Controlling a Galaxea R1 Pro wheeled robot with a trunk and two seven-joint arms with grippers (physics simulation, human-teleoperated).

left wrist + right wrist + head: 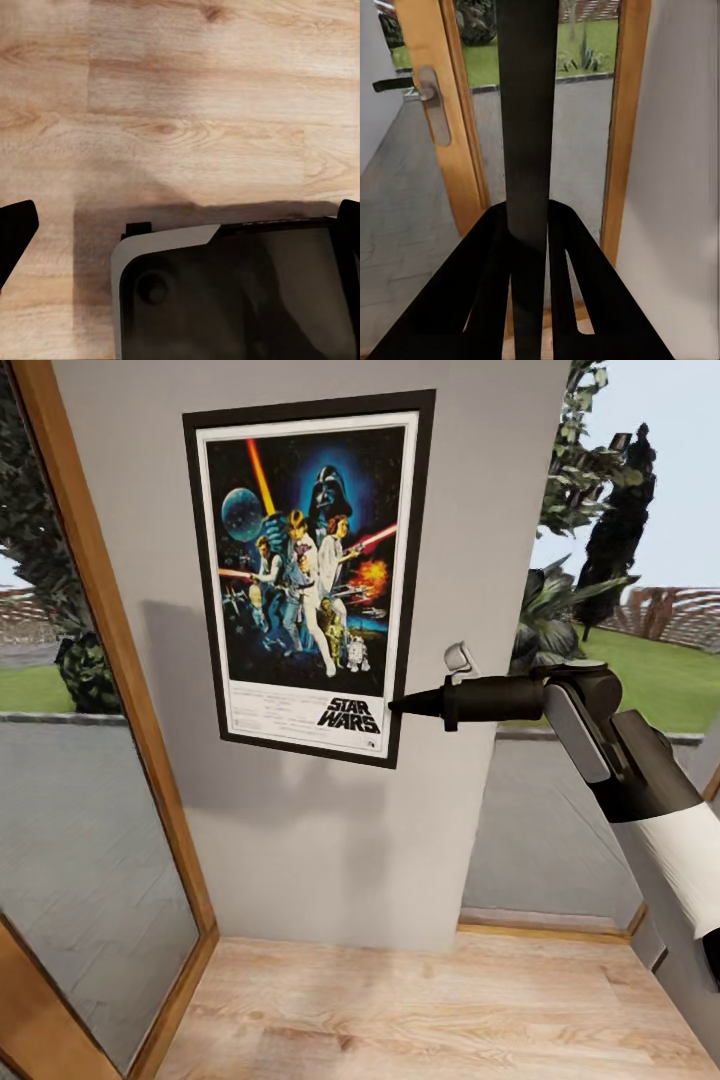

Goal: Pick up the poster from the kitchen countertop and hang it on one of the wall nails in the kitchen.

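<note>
Poster (308, 575) is held clear of the grey wall (480, 510) between the windows, tilted a bit. Right gripper (400, 705) is pinched on its lower right frame edge. Left gripper (180, 225) hangs over the wood floor (180, 90), fingers apart.

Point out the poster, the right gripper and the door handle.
poster (305, 560), head view, middle of the artwork.
right gripper (398, 706), head view, fingertips at the frame's edge.
door handle (394, 84), right wrist view, black lever.

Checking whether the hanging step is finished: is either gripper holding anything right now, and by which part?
The right gripper is shut on the black-framed Star Wars poster, pinching its lower right frame edge, clear of the wall.
</note>
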